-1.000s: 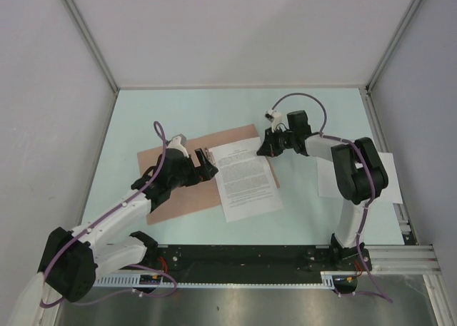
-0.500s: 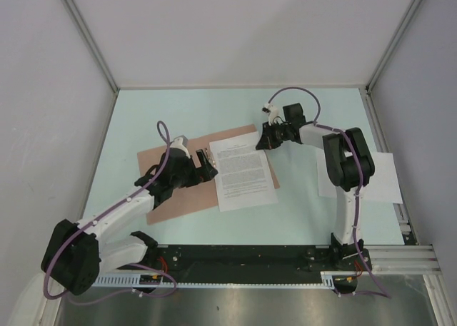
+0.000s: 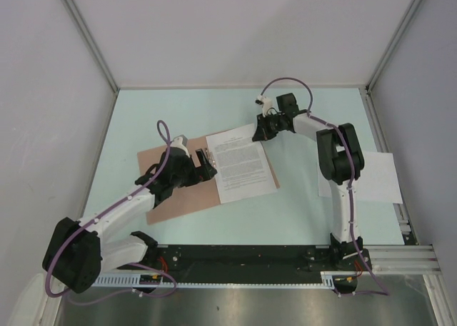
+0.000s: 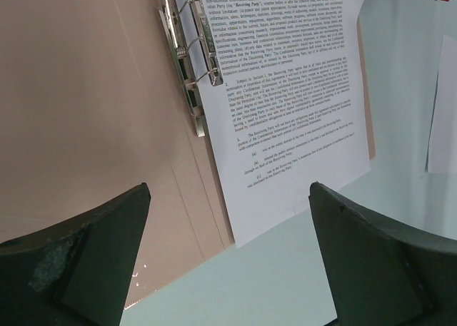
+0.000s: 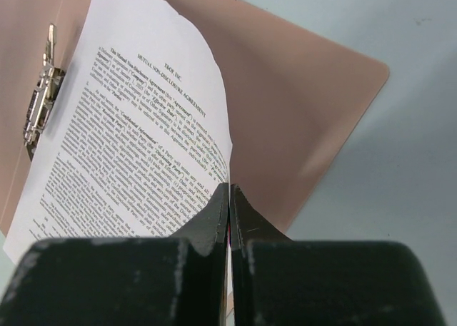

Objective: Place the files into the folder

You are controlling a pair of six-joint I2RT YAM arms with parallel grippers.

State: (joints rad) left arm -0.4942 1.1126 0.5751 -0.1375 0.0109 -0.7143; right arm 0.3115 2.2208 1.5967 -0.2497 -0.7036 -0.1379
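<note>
A pale mint table (image 3: 178, 105) fills the floor of a boxed cell, closed in by plain grey-white walls (image 3: 235, 33) that meet at aluminium posts (image 3: 86, 37). A black base plate (image 3: 243, 255) runs along the near edge, where both arms are bolted.

The folder (image 3: 178, 200) lies open and flat at centre-left of the table, salmon inside, with its metal clip (image 4: 194, 62) along the spine. The printed sheet (image 3: 243, 165) rests on the folder's right half. Its left edge sits against the clip, though whether the rings pass through it cannot be told, and its near end overhangs onto the table.

The right gripper (image 5: 229, 197) is clenched on the sheet's far right edge, which curls up off the folder there. The left gripper (image 3: 207, 162) hovers over the folder beside the clip, fingers spread wide and holding nothing.

The plain white sheet (image 3: 382, 176) lies at the table's right edge, well apart from the folder and partly hidden by the right arm.
</note>
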